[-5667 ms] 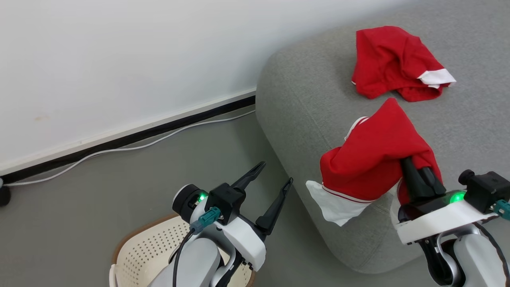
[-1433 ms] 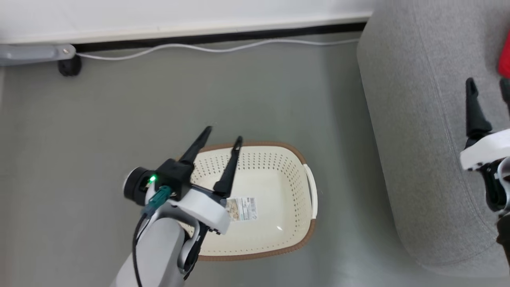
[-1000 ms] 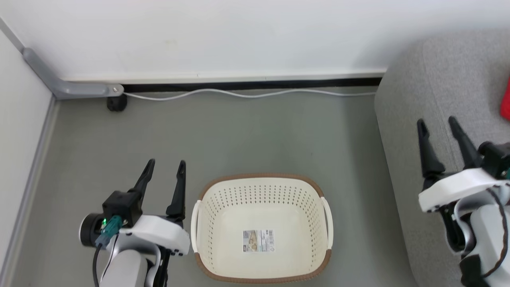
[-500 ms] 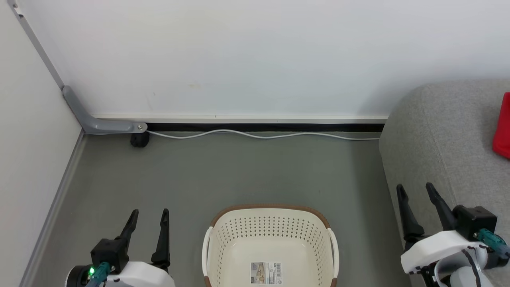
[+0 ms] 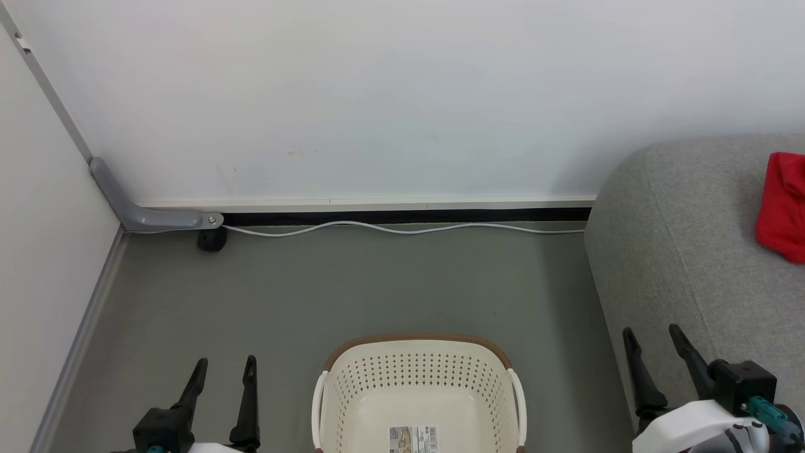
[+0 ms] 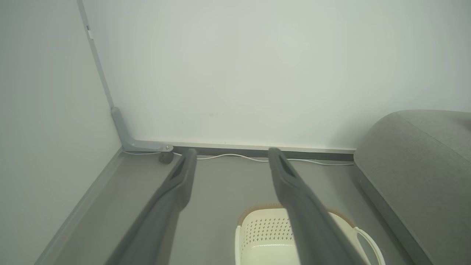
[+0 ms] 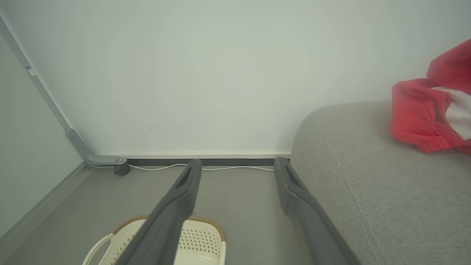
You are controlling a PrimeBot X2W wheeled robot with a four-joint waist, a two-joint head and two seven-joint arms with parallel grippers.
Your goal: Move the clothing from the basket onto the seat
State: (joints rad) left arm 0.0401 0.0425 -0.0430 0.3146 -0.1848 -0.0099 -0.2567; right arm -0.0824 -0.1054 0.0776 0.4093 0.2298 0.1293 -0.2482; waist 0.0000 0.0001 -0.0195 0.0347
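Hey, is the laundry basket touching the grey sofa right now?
Apart. The head view shows a strip of bare floor between the right side of the laundry basket and the side of the grey sofa.

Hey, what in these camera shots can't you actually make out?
Basket near half: cut off by the head view's bottom edge; a finger of the left claw hides part in the left wrist view.
Clothing on the seat: cut by the right edge in head and right wrist views, so piece count unclear.
Basket label: too small to read.
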